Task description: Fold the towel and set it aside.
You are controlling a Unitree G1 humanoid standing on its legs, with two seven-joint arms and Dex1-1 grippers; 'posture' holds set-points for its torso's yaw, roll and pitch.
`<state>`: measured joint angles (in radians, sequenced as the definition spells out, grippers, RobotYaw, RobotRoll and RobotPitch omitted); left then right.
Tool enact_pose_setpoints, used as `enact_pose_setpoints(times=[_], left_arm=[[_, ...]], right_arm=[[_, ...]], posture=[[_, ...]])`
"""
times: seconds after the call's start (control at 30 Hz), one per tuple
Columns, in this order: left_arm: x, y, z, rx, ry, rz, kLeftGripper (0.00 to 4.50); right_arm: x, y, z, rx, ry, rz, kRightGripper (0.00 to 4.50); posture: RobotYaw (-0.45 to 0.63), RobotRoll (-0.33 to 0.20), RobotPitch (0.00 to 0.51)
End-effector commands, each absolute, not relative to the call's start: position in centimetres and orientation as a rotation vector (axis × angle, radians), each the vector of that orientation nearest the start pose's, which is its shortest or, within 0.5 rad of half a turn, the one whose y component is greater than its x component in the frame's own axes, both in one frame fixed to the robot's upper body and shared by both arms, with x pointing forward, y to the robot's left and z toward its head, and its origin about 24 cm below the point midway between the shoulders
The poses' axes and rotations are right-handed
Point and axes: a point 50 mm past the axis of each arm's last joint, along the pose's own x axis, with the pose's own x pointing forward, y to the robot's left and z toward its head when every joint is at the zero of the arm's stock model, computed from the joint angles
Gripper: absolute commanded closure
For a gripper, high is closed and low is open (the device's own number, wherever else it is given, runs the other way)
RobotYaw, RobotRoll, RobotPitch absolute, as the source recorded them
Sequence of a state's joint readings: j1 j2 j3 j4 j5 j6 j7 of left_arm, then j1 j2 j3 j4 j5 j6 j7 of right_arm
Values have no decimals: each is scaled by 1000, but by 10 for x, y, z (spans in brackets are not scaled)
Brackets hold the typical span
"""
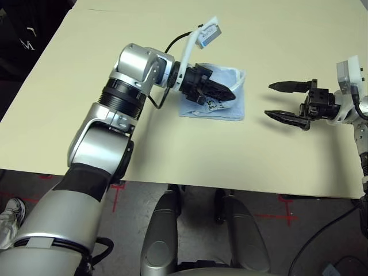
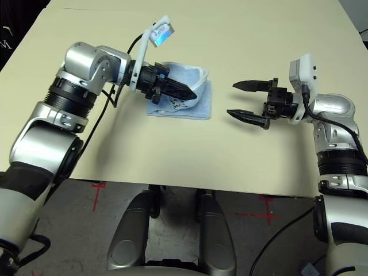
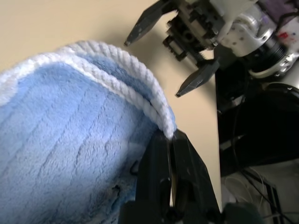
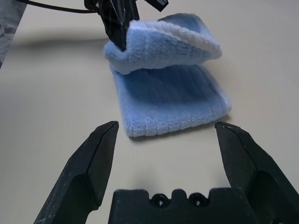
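Left gripper (image 2: 187, 92) jaws pinching a lifted edge of the towel (image 2: 187, 109), right gripper (image 2: 241, 99) jaws spread wide, empty, centre-right, towel upper centre on the table (image 2: 230, 155), dark embroidered mark unreadable.

One towel (image 1: 227, 106), two end effectors, left end effector (image 1: 229, 92), right end effector (image 1: 275, 100), one table (image 1: 172, 155)

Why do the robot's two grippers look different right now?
The left gripper is shut, pinching the towel by its edge; the right gripper is wide open and holds nothing. The left is over the towel; the right hangs beside it, apart. Both have two black fingers.
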<state>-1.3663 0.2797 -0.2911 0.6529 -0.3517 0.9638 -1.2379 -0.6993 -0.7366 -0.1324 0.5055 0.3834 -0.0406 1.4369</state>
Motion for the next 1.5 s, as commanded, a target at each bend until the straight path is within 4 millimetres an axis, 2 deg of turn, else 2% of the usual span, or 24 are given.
enact_pose_setpoints(times=[0.03, 0.13, 0.23, 0.37, 0.43, 0.5, 0.57, 0.6, 0.63, 0.73, 0.83, 0.97, 1.03, 1.17, 1.2, 1.37, 1.47, 1.5], left_arm=[[357, 37, 252, 77, 493, -1441, 4470], [356, 34, 250, 74, 500, -1452, 4470], [353, 32, 249, 76, 508, -1473, 3815], [352, 34, 251, 82, 502, -1481, 2408], [355, 41, 262, 86, 440, -1479, 1641], [357, 50, 276, 81, 366, -1469, 853], [358, 71, 297, 63, 205, -1476, 151], [358, 83, 303, 76, 125, -1479, 46], [358, 90, 307, 90, 74, -1480, 46], [358, 124, 291, 191, 32, -1444, 46], [358, 144, 275, 284, -6, -1429, 0], [356, 157, 263, 351, -106, -1459, 0], [356, 163, 256, 414, -104, -1485, 0], [361, 166, 248, 426, -128, -1507, 0], [363, 166, 246, 435, -130, -1511, 0], [368, 164, 240, 458, -149, -1503, 0], [370, 162, 238, 487, -181, -1492, 563], [370, 162, 237, 502, -185, -1491, 918]], right_arm=[[313, -271, 209, -434, -140, 1120, 0], [313, -275, 210, -460, -127, 1116, 0], [313, -276, 210, -456, -128, 1112, 0], [314, -276, 209, -455, -130, 1113, 0], [316, -275, 210, -454, -133, 1114, 0], [317, -275, 210, -453, -135, 1115, 0], [319, -275, 210, -452, -140, 1119, 0], [320, -275, 211, -448, -146, 1122, 0], [320, -275, 211, -445, -151, 1124, 0], [327, -267, 213, -387, -177, 1141, 0], [331, -261, 211, -354, -174, 1171, 560], [336, -254, 208, -344, -168, 1202, 2014], [339, -248, 208, -341, -179, 1216, 2738], [345, -232, 209, -333, -208, 1255, 4258], [345, -229, 209, -331, -212, 1262, 4441], [347, -220, 211, -331, -224, 1286, 4441], [348, -218, 212, -329, -227, 1291, 4500], [348, -216, 212, -328, -229, 1292, 4500]], posture=[[46, 0, 304], [46, 0, 304], [40, 0, 305], [48, 0, 306], [48, 0, 306], [52, 0, 307], [52, 0, 307], [55, 0, 309], [55, 0, 309], [69, 0, 312], [79, 0, 313], [89, 0, 313], [84, 0, 312], [67, 0, 312], [63, 0, 313], [55, 0, 310], [55, 0, 310], [55, 0, 309]])
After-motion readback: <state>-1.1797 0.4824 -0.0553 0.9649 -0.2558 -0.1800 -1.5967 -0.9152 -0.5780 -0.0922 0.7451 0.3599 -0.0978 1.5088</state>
